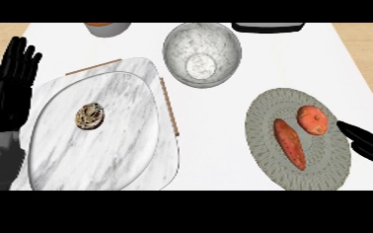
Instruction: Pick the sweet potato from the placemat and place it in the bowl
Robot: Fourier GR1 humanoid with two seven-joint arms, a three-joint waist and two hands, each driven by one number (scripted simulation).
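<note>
While the sweet potato lies untouched on the round grey placemat, slanting along its middle, the right hand reaches in at the placemat's right edge with straight, unclenched fingers holding nothing. A rounder orange vegetable sits just beside the sweet potato's upper end, so the fingers should probably close across its lower half to avoid nudging that neighbour. Up and left of the placemat waits the marbled bowl. Far left of the placemat, the left hand rests open, fingers up.
</note>
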